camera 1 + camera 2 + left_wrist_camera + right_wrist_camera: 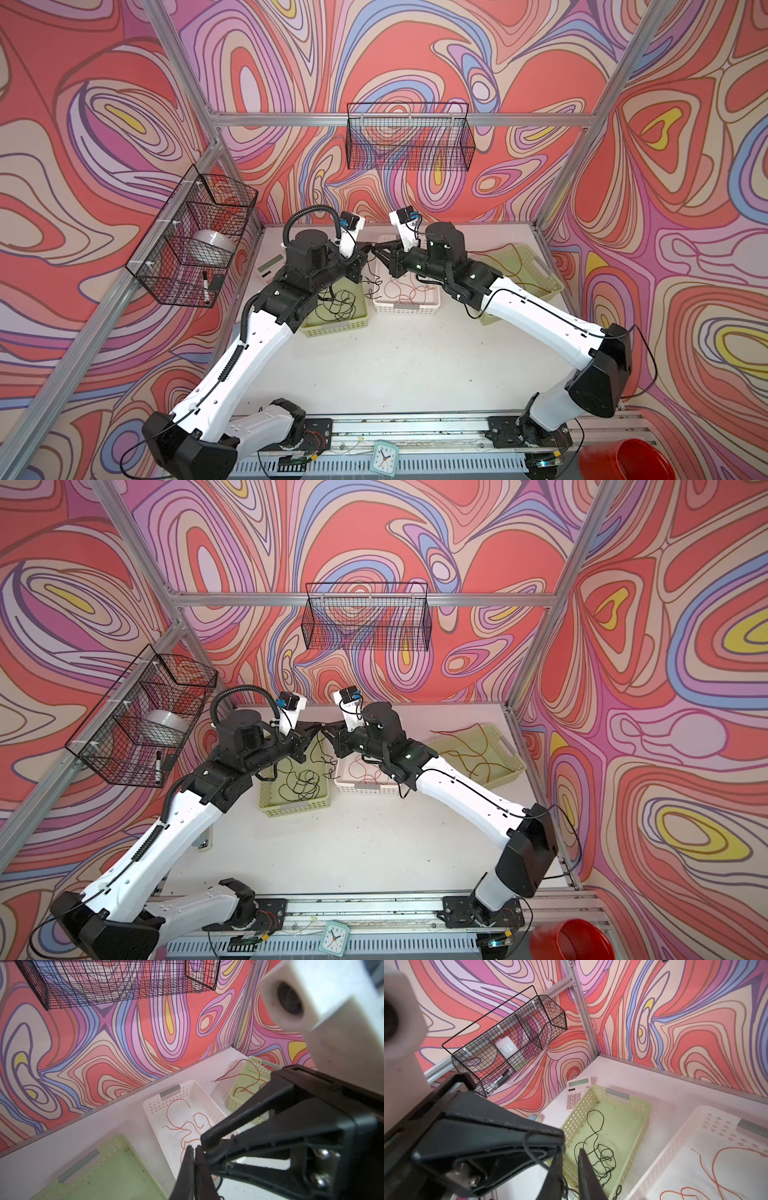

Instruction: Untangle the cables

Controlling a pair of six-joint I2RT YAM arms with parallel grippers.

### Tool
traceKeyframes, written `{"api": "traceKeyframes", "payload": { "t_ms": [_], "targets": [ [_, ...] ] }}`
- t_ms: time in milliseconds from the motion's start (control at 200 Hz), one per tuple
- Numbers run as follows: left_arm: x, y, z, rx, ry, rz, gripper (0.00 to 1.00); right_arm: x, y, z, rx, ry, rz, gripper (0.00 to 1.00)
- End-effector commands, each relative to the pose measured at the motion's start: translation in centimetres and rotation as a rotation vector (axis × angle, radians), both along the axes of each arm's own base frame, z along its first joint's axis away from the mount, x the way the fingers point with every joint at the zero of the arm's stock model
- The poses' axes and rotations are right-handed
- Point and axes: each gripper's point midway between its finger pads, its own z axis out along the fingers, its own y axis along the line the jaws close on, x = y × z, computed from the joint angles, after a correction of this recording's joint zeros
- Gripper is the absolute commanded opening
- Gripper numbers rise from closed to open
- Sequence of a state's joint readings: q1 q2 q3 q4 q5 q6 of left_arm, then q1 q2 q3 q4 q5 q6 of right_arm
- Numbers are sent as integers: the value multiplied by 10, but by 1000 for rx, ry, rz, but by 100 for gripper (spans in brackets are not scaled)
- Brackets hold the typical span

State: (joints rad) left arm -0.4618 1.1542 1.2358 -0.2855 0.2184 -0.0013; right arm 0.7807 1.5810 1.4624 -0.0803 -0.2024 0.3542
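In both top views I have the left claw (368, 249) pinched shut and right claw (376, 252) barely parted, tip-to-tip, presumably passing a black cable (316, 746).

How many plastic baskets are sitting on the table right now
3: a green basket on the left with black cables, a white basket in the middle with orange cables, and a green basket on the right.

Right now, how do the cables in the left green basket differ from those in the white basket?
Cables in the left green basket are black and bunched in a tight tangle; those in the white basket are orange and lie in looser, more open loops. Both are thin, floppy wires lying on the basket floor.
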Motion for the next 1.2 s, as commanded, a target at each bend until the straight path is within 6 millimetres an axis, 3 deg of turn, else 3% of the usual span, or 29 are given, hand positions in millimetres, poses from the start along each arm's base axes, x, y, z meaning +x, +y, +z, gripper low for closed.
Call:
{"api": "traceKeyframes", "payload": {
  "t_ms": [0,115,416,661,861,1092,1192],
  "targets": [
    [-25,-21,17,19,-4,-121,0,35,-19,-23,5,59,-216,6],
    [-31,-21,27,37,-6,-130,0,47,-38,-42,-28,104,-343,0],
    [-38,1,53,109,-50,-55,0,67,-80,-77,-140,161,-534,0],
    [-31,20,77,211,-111,26,0,62,-79,-111,-310,144,-465,5],
    [-21,33,88,244,-132,77,0,45,-69,-114,-394,10,-374,10],
    [-13,42,109,229,-160,99,0,45,-75,-145,-470,53,-388,0],
    [-5,63,116,219,-160,156,0,47,-88,-167,-539,82,-426,0]
  ]
}}
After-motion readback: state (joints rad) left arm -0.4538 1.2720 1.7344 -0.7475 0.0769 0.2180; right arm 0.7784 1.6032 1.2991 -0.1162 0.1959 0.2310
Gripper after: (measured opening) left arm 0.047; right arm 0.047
